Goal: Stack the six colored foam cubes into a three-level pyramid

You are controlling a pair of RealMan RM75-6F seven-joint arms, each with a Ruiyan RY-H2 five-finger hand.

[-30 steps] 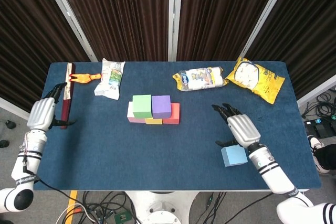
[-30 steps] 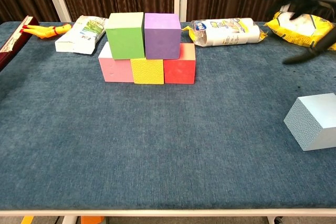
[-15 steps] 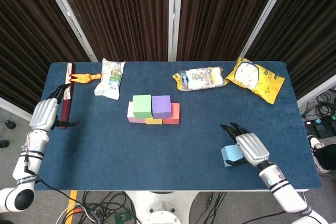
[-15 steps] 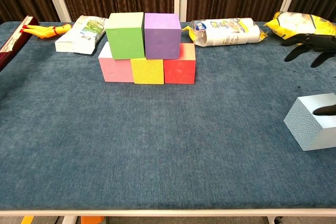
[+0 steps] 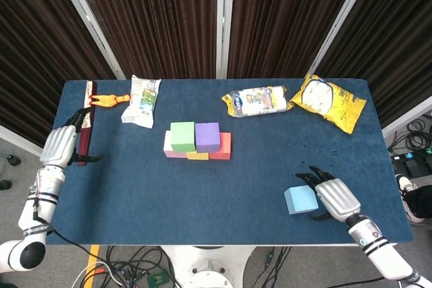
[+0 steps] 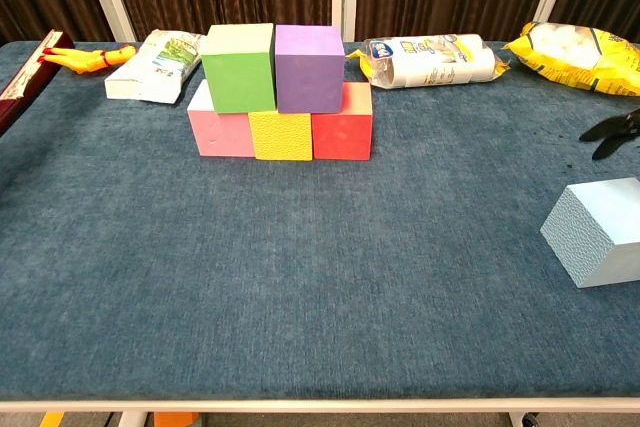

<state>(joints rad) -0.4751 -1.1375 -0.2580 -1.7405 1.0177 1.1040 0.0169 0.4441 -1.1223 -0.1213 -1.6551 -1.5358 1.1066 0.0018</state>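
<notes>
Left hand [image 5: 59, 145] out at the far end of the table [image 5: 243, 173], fingers loosely spread, holding nothing, hanging just beside a dark red box [image 5: 86, 123] and taking no part. Well off to that hand's right, two finished levels: pink cube [image 5: 169, 145], yellow cube [image 5: 197, 156] and red cube [image 5: 225, 146] touching in a row, with green cube [image 5: 182, 135] and purple cube [image 5: 207, 136] side by side on top.

Further right again, light blue cube [image 5: 301, 199] alone on the cloth, well apart from the stack and just left of the right hand [image 5: 335, 197]. Right hand empty, fingers apart and pointing past the cube's far corner, thumb tucked low on the near side; looks close beside the cube, but cannot tell whether touching. In the chest view, only dark fingertips [image 6: 615, 130] at the right border.

Step in hand, by judgement: fetching the last cube for the top level. Next move calls for closing fingers and thumb across opposite faces of the light blue cube, lifting clear, carrying leftward, then setting down centred over the green–purple seam without nudging either.

Against a second ago: right hand then further up the table, beyond the cube; half a second ago, over its top; now drawn back toward the near edge, at the cube's right flank. Light blue cube unmoved, left hand practically unmoved too.
</notes>
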